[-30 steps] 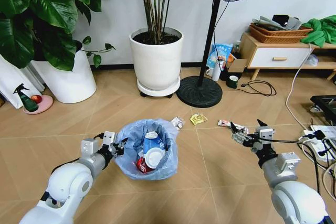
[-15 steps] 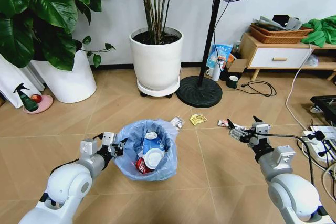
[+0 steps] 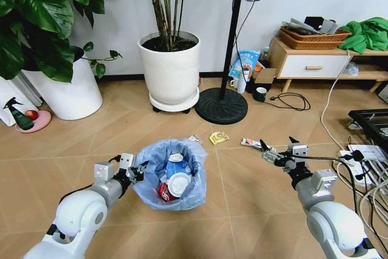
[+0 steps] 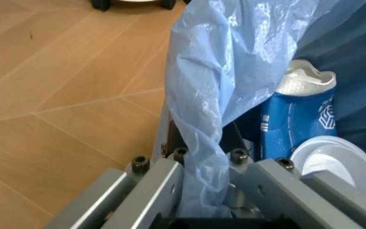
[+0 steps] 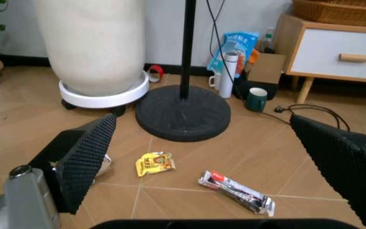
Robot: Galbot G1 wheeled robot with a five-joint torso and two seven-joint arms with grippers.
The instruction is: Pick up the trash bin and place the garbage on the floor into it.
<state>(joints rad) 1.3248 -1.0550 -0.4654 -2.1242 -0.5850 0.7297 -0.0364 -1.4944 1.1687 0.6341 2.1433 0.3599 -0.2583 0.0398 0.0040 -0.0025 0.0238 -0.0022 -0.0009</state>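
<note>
The left gripper [image 3: 134, 171] is clamped on the rim of the trash bin [image 3: 173, 193], and the left wrist view shows its fingers [image 4: 150, 188] pinching a fold of the light-blue bag [image 4: 215, 90] right at the bin's edge. The bin sits on the wooden floor [image 3: 79, 144] directly ahead of the robot, at the tip of that left arm. Inside it I count 3 pieces: a blue-white carton [image 3: 176, 165], a white disc [image 3: 179, 183] and something red [image 3: 162, 193] tucked below them; the left wrist view catches the carton [image 4: 297, 124] and the disc [image 4: 335, 160] close up. Over on the right, the right gripper [image 3: 276, 153] hangs above the floor with its 2 fingers spread wide, nothing between them. Just beyond it lies 1 long thin wrapper [image 3: 251, 144], seen in the right wrist view [image 5: 237, 192] between the 2 black pads [image 5: 84, 160]. 1 yellow wrapper [image 3: 218, 137] lies farther towards the bin, apart from the long one, and 1 small pale scrap [image 3: 194, 139] sits just behind the bin's rim. So that is 3 loose bits on the floor, all in front of the black fan base [image 3: 221, 105], with 2 white plant pots [image 3: 170, 68] standing behind.
</note>
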